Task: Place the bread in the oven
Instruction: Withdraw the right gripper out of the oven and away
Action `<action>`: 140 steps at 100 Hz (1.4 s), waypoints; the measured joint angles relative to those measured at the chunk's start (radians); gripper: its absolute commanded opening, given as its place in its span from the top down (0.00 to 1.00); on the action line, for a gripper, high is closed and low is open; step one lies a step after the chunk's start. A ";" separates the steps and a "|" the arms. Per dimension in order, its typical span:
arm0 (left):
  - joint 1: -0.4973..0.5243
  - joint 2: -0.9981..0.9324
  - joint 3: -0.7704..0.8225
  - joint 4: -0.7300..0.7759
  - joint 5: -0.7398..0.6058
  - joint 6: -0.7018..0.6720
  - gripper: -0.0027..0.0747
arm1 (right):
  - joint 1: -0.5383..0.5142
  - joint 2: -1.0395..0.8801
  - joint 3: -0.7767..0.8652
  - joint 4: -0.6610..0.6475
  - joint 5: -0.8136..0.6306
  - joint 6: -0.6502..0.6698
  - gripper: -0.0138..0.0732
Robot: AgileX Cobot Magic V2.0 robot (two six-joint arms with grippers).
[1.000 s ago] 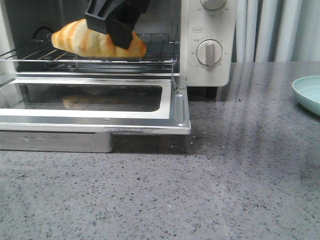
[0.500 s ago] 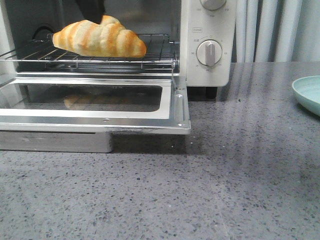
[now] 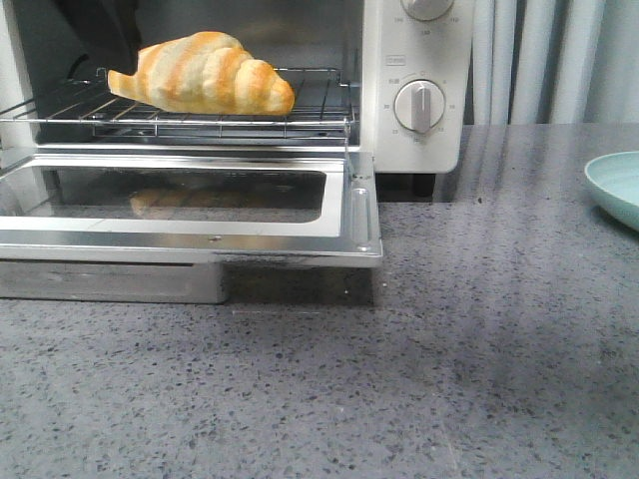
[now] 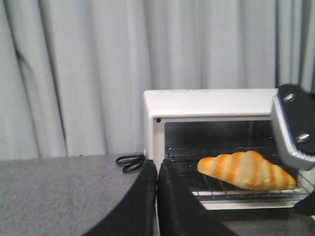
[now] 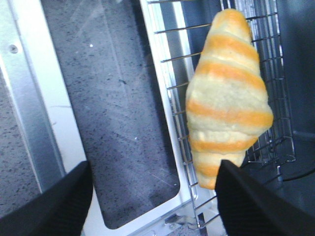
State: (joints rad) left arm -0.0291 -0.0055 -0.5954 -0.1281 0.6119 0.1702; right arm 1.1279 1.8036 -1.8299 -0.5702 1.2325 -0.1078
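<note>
The bread (image 3: 205, 75), golden-orange with cream stripes, lies by itself on the wire rack (image 3: 300, 120) inside the cream-white oven (image 3: 414, 60), whose door (image 3: 344, 235) hangs open and flat. In the right wrist view the bread (image 5: 227, 98) lies on the rack's front part. My right gripper (image 5: 153, 169) hovers above it and the door glass, open and empty, one fingertip (image 5: 231, 182) close over the bread's end. My left gripper (image 4: 157, 169) is shut with nothing in it, left of the oven (image 4: 206, 103); from there the bread (image 4: 246, 169) shows too.
A pale teal plate (image 3: 614, 190) sits at the counter's right edge. The open door sticks out over the grey speckled counter (image 3: 449, 349). Two round dials (image 3: 417, 105) face forward. A black cable (image 4: 130, 161) lies by the oven's left side. Grey curtains hang behind.
My right gripper, shut on the bread earlier, has let go and risen to the top left of the front view. The bread stays on the rack, barely shifted.
</note>
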 measured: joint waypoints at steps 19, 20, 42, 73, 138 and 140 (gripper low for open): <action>0.100 0.000 0.195 -0.100 -0.170 0.002 0.99 | 0.002 -0.025 0.000 0.002 0.006 0.026 0.30; 0.102 0.000 0.203 -0.101 -0.184 0.002 0.99 | 0.002 -0.025 0.000 0.002 0.006 0.026 0.30; 0.121 0.000 0.423 -0.111 -0.297 0.002 0.99 | 0.002 -0.095 0.000 0.014 0.010 0.039 0.38; 0.121 0.000 0.469 -0.113 -0.301 0.002 0.99 | 0.002 -0.211 -0.002 0.047 0.017 0.041 0.89; 0.121 0.000 0.469 -0.113 -0.303 0.002 0.99 | 0.002 -0.277 -0.002 0.055 0.027 0.065 0.93; 0.121 0.000 0.469 -0.113 -0.303 0.002 0.99 | 0.002 -0.277 -0.002 0.055 0.027 0.065 0.93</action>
State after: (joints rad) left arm 0.0920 -0.0055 -0.1266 -0.2411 0.3094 0.1721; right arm 1.1296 1.5264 -1.8314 -0.5151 1.2598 -0.0423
